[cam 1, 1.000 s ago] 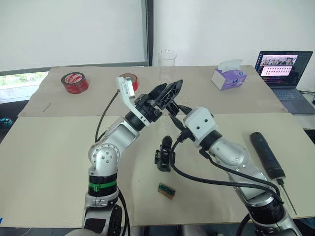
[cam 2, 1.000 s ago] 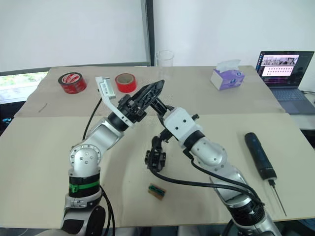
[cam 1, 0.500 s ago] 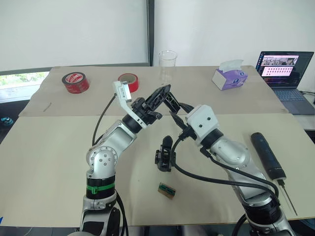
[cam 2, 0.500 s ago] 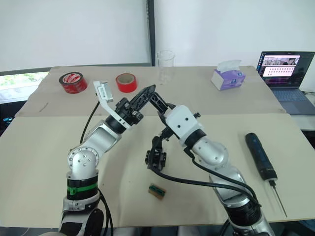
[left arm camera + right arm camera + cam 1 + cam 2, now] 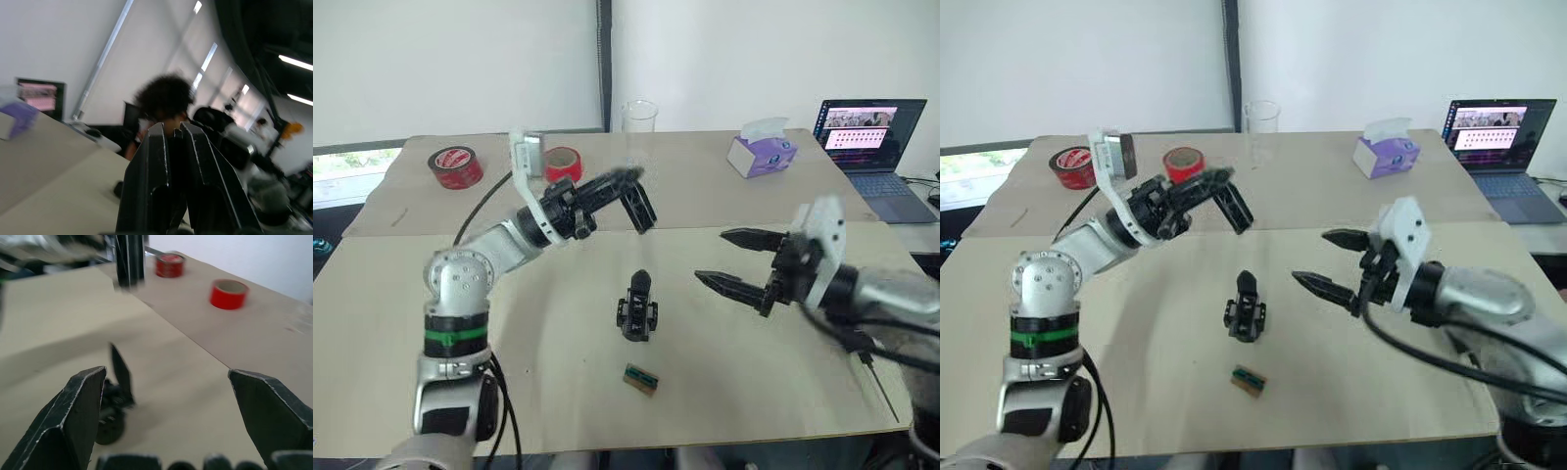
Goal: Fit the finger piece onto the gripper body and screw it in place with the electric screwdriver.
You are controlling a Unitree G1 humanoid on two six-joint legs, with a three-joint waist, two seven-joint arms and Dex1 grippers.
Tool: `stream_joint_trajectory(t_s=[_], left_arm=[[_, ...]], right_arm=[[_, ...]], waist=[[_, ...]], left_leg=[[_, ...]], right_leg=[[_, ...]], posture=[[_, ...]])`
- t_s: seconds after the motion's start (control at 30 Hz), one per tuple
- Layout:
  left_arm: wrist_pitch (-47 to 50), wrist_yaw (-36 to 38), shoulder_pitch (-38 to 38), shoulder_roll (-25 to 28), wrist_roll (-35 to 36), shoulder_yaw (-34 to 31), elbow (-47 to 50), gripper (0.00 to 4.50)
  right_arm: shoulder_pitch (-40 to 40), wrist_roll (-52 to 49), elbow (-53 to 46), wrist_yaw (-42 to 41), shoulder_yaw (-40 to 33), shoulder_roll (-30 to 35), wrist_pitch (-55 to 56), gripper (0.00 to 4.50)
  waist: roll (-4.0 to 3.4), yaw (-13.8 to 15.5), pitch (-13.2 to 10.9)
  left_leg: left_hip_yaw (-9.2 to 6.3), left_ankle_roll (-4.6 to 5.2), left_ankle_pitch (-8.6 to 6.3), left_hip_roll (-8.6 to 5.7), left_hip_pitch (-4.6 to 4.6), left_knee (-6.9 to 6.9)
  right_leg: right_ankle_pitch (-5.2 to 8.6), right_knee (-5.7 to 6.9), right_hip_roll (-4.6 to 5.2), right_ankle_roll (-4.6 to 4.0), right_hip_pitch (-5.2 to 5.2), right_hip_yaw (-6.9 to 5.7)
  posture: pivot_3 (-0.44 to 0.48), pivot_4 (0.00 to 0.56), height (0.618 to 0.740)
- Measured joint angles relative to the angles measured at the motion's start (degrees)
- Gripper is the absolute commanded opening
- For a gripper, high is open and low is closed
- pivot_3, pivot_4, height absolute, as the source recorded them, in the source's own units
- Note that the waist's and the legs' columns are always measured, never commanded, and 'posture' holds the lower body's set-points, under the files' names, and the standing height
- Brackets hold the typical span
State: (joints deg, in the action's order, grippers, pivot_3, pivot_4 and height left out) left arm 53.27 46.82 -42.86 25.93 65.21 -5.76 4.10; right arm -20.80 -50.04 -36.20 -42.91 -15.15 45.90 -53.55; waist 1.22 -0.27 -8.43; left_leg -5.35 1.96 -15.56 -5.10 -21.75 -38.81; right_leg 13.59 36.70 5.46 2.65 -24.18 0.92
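While both arms hang raised above the tan table (image 5: 431, 392), the gripper body (image 5: 637, 307) stands near the table's middle, between them and touching neither. A black tapering prong rises upright from the top of it; whether this is the finger piece cannot be told for sure. The left gripper (image 5: 631, 192) is held up over the far half of the table, its 2 black fingers nearly closed with a small gap, and nothing can be made out between them. The right gripper (image 5: 732, 259) points toward the left from the robot's right side, its 2 fingers (image 5: 724, 285) spread wide apart and empty, just beside the gripper body but clear of it. A small green-and-tan block (image 5: 641, 378) lies on the table nearer the robot than the gripper body. At the far edge sit 2 rolls of red tape (image 5: 456, 165), a clear glass (image 5: 640, 117), a purple tissue box (image 5: 755, 154) and an open laptop (image 5: 867, 137).
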Motion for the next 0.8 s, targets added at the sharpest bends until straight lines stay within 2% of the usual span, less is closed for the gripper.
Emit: stream_joint_trajectory(t_s=[0.13,0.27,0.53,0.8], left_arm=[[2.99,11.78,-3.45,3.85,-3.04,6.97,-0.75,0.00],[2.43,17.51,-5.39,4.06,-6.97,10.10,-1.72,0.00],[1.42,20.88,-5.60,3.37,-12.77,13.30,-1.83,0.00],[1.42,21.24,-5.74,2.90,-15.03,13.40,-2.96,0.00]], right_arm=[[-6.51,-13.47,3.27,2.57,1.76,1.01,-10.50,4.49],[-10.01,-22.00,6.33,7.78,4.37,1.02,-17.21,4.49],[-12.68,-43.19,9.66,25.13,9.80,-0.48,-17.66,4.49],[-12.65,-50.03,9.27,33.39,13.40,-0.14,-13.93,4.49]], waist=[[0.00,-0.03,0.00],[0.00,0.23,0.00],[0.01,0.41,-0.01],[0.01,0.40,-0.01]], left_leg=[[-0.02,-0.03,0.02,-0.01,-0.08,0.00],[-0.03,-0.02,0.01,-0.05,-0.20,-0.05],[-0.09,-0.03,0.03,-0.07,-0.27,-0.06],[-0.09,0.01,0.02,-0.08,-0.29,-0.08]], right_leg=[[0.00,-0.03,0.12,-0.01,-0.06,0.02],[0.00,-0.06,0.25,0.00,-0.10,0.02],[-0.01,-0.04,0.64,0.01,-0.16,-0.05],[-0.01,-0.03,0.40,0.02,-0.16,-0.10]], posture=[[0.000,0.150,0.740],[0.000,0.150,0.740],[0.000,0.150,0.740],[0.000,0.150,0.740]])
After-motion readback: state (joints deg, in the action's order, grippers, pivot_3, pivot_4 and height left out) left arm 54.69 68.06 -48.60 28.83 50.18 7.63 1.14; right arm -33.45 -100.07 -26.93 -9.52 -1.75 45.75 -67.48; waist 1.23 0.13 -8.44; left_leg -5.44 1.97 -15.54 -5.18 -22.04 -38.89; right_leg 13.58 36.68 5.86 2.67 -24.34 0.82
